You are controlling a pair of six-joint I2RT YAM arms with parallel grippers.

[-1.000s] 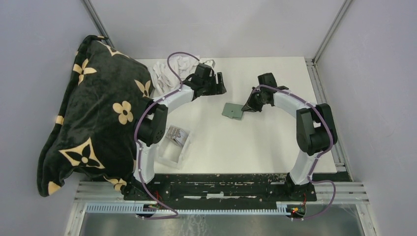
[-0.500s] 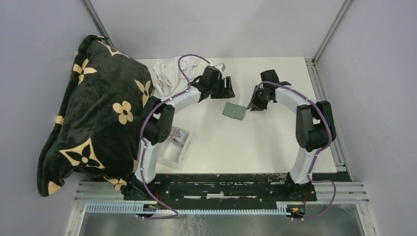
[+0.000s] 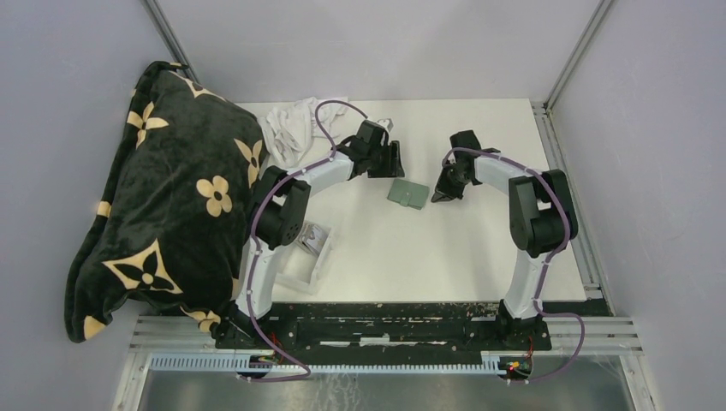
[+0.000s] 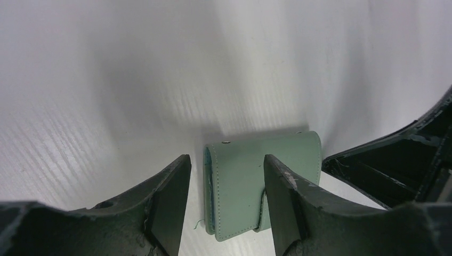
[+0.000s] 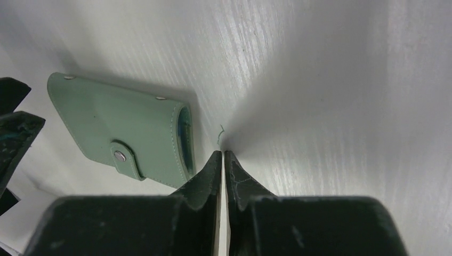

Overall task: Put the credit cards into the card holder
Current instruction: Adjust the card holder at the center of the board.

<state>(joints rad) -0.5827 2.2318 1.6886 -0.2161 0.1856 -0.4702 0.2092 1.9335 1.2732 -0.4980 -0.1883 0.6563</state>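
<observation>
**Left arm closing in on holder, right arm lowered**

Left arm has swung right toward the holder (image 3: 408,193). Right arm has come down beside the holder's right edge. Holder has barely shifted.

- Holder: closed, tab snapped, flat on the desk (image 3: 385,257) between the two arms.
- Left jaws: apart, nothing clamped. In the wrist view the holder shows in the gap between them. Can't tell if they touch it.
- Right jaws: pressed together, nothing between them, tips down at the desk just beside the holder's open edge.
- Cards (image 3: 310,236): in the clear tray (image 3: 295,276) on the near left, well apart from the holder.
- Dark flowered blanket (image 3: 163,205) is heaped along the left edge.
</observation>
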